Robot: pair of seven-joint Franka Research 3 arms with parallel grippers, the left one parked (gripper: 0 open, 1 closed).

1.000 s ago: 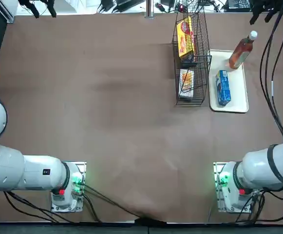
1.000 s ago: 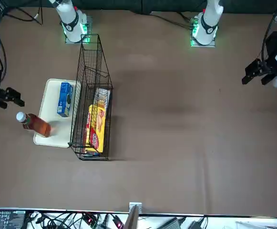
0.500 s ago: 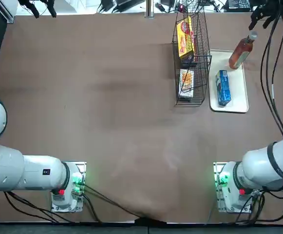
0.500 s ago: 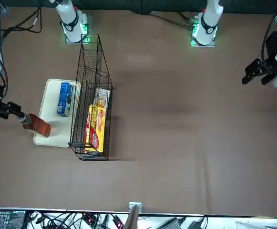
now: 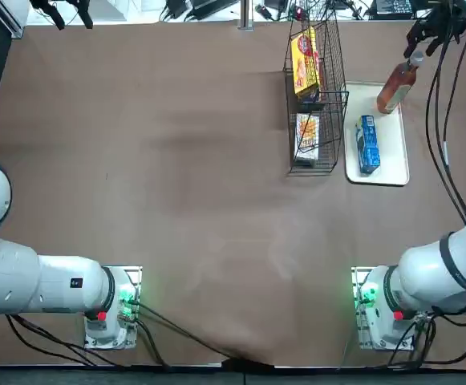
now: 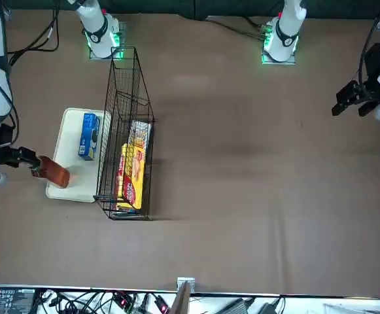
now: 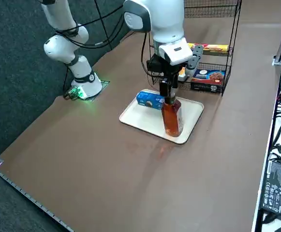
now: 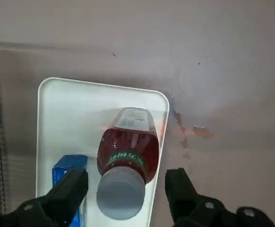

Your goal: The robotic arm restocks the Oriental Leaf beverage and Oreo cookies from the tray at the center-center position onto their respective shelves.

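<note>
While tea bottle (image 8: pixel 128 156) stands upright on white tray (image 7: pixel 140 118), right gripper (image 8: pixel 128 176) reaches down around its white cap (image 8: pixel 120 193) — fingers wide open, one to each side, gap showing, nothing held. Blue Oreo pack (image 7: pixel 150 100) lies on same tray, near bottle, toward arm bases. Black wire rack (image 5: pixel 329 96) just beside tray, on robot's left; yellow-and-red pack (image 5: pixel 305 60) inside it. Above bottle, white right arm (image 7: pixel 167 21) — black cables (image 5: pixel 439 128) looping alongside.
</note>
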